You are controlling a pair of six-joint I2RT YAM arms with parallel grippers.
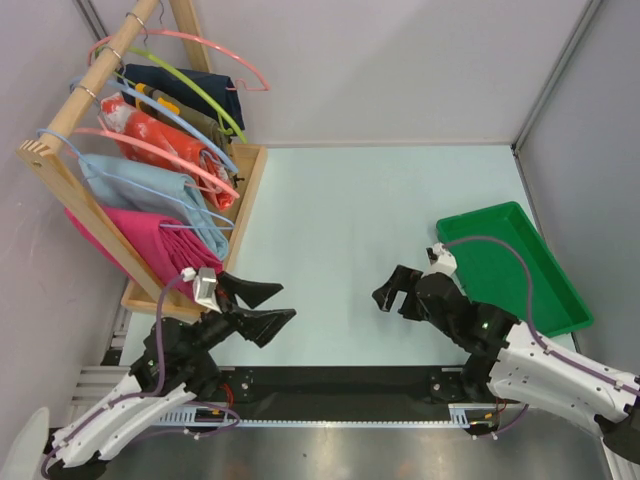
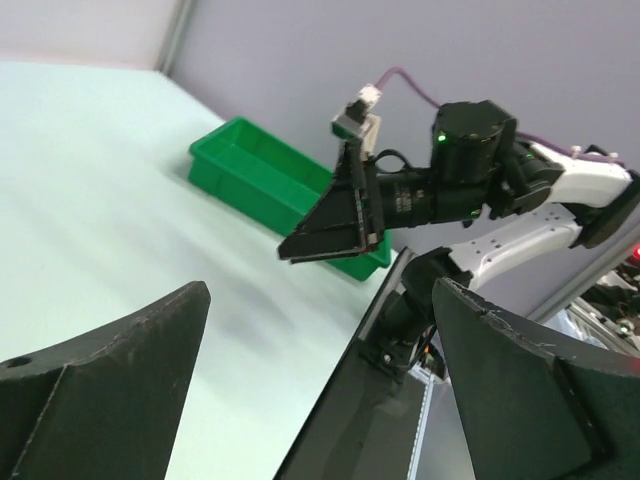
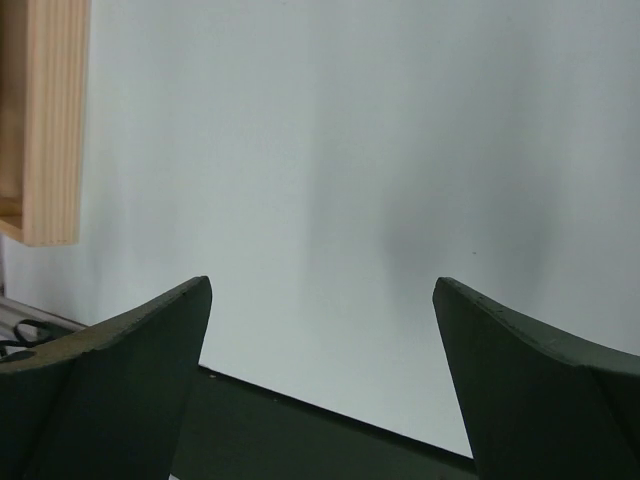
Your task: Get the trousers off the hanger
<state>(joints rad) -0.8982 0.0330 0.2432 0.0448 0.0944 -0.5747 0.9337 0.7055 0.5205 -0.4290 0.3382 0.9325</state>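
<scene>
The magenta-pink trousers (image 1: 150, 242) hang as a thick bundle at the near end of the wooden rack, at the left of the top view. The thin light-blue wire hanger (image 1: 222, 219) carries them; only parts of its wire show past the cloth. My left gripper (image 1: 274, 306) is open and empty, just right of the trousers' lower end and pointing right over the table. My right gripper (image 1: 393, 299) is open and empty at mid-table, pointing left. Neither wrist view shows the trousers or the hanger. The left wrist view shows my left gripper (image 2: 320, 340) open and the right gripper (image 2: 330, 225) ahead.
The wooden rack (image 1: 70, 105) also holds a pale blue cloth (image 1: 150, 188), a red-orange patterned cloth (image 1: 160, 135), a dark cloth, and pink and lime-green hangers. Its base (image 3: 50, 120) shows in the right wrist view. A green tray (image 1: 545, 290) sits at the right and shows from the left wrist (image 2: 265, 175).
</scene>
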